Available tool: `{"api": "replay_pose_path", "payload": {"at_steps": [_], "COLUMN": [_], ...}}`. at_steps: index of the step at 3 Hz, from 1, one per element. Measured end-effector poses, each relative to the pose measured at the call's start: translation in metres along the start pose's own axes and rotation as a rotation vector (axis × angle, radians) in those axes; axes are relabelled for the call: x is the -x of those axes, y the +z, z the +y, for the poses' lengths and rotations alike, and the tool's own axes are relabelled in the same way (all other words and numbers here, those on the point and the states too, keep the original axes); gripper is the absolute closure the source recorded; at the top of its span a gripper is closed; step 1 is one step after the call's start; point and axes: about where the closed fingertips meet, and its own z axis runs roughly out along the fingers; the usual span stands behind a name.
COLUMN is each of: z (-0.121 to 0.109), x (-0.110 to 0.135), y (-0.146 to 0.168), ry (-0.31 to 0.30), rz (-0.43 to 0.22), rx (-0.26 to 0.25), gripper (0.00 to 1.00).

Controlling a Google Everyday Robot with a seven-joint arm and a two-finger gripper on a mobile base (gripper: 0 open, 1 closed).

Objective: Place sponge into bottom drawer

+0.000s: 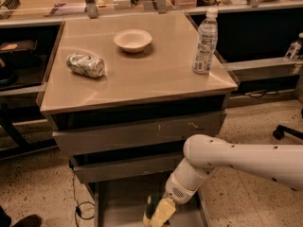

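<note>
The sponge (162, 212), pale yellow foam with a dark green layer, is held at the end of my white arm. My gripper (157, 216) is shut on it, inside the open bottom drawer (118, 203), near the drawer's middle and still above its flat grey floor. The arm reaches in from the right. The two grey-fronted drawers above are partly pulled out.
On the tan cabinet top (142, 84) are a crushed silver can (85, 65), a white bowl (133, 40) and a water bottle (205, 41). A chair base (288, 131) stands at the right. A cable (77, 208) and a shoe (26, 220) are at the lower left.
</note>
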Motion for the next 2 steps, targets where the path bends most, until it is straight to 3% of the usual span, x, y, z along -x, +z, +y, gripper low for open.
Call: {"api": "replay_pose_path", "payload": {"at_steps": [2], "z": [-0.037], "x": [-0.054], "y": [0.102], "ry": [0.241], "rz": [-0.122], "rx": [0.128], "gripper": [1.0]}}
